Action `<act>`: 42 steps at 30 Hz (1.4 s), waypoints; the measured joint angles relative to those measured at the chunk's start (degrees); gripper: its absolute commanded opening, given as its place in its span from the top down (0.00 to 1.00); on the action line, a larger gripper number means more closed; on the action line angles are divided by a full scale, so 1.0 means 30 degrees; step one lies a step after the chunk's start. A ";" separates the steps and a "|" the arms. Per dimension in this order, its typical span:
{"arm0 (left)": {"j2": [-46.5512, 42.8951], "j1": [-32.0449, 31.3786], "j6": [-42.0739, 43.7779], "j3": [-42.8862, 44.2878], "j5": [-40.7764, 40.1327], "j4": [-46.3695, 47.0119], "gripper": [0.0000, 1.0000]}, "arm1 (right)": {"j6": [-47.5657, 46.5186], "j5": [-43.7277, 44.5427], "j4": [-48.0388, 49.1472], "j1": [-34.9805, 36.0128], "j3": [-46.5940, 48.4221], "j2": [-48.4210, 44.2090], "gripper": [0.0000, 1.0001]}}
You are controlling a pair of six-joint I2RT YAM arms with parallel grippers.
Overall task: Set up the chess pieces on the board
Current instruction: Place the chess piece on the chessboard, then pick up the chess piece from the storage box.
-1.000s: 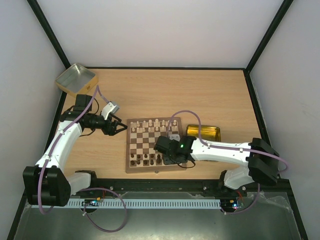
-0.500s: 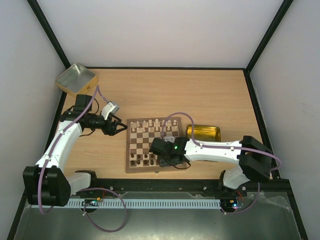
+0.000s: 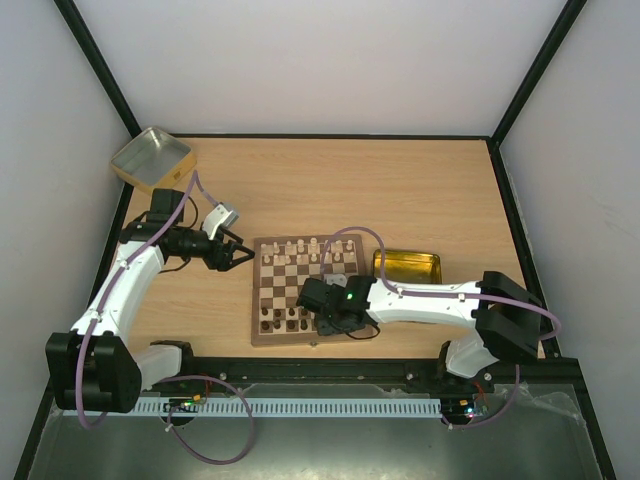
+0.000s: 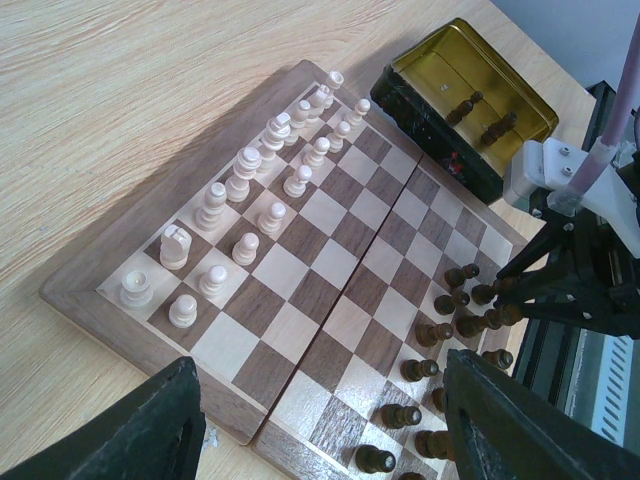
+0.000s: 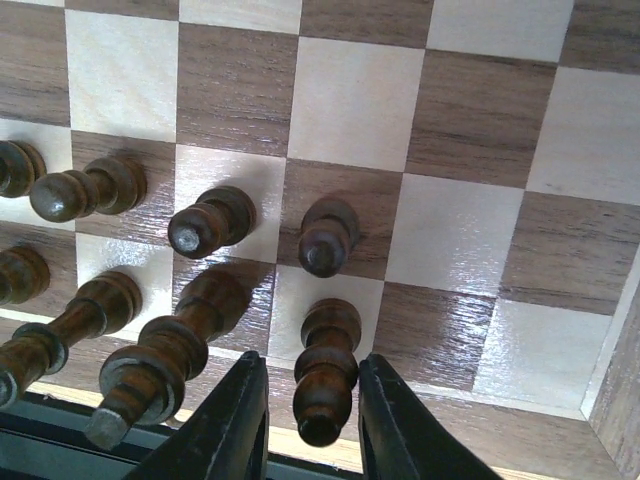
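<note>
Dark brown turned wood sits between the right gripper (image 5: pixel 312 405) fingers: a tall back-rank piece (image 5: pixel 325 345) stands upright on its square at 6 o'clock in the right wrist view. The jaws are narrow and straddle it. A sliver of gap shows on each side, so they seem to bracket it rather than pinch it.

The board (image 3: pixel 257 292) has its pale pieces (image 4: pixel 250 190) ranked along the 12 o'clock edge and the dark pieces (image 3: pixel 290 318) filling the 6 o'clock edge. The gold tin (image 3: pixel 407 266) lies at the board's 3 o'clock, and two dark pieces (image 4: pixel 480 112) lie inside it.

The step looks like seating this piece in the near rank. Doing it well probably means opening both fingers evenly, just enough to clear the collar, and then rising straight up. A larger dark neighbour (image 5: pixel 160 360) crowds the 9 o'clock side and a pawn (image 5: pixel 325 235) stands at 12 o'clock, so any sideways drift or twist risks knocking one over. The squares toward 3 o'clock are bare, which makes that the safer side for error.

The left gripper (image 3: pixel 235 256) hangs off the board's 9 o'clock edge, spread wide and empty.
</note>
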 measured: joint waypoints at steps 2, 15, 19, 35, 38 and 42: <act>0.0000 0.0000 0.0000 0.0000 0.0000 0.0000 0.34 | -0.0007 0.0007 -0.0007 0.0000 0.0058 0.0000 0.71; 0.0000 0.0000 0.0000 0.0000 0.0000 0.0000 0.34 | 0.0087 0.1472 -0.1370 -0.0182 0.1734 -0.1457 0.60; 0.0000 0.0000 0.0000 0.0000 0.0000 0.0000 0.34 | 0.0080 0.2171 -0.2361 -0.1384 0.1792 -0.3446 0.63; 0.0000 0.0000 0.0015 0.0000 0.0007 -0.0007 0.34 | -0.2266 0.2761 -0.2426 -1.2211 -0.3293 -0.6076 0.69; 0.0000 0.0000 0.0022 0.0000 0.0007 -0.0007 0.34 | -0.2805 0.2193 -0.1821 -1.3325 -0.3541 -0.5734 0.70; 0.0007 0.0000 0.0029 0.0000 0.0015 -0.0007 0.34 | -0.3308 0.1698 -0.1151 -1.3945 -0.3876 -0.5115 0.71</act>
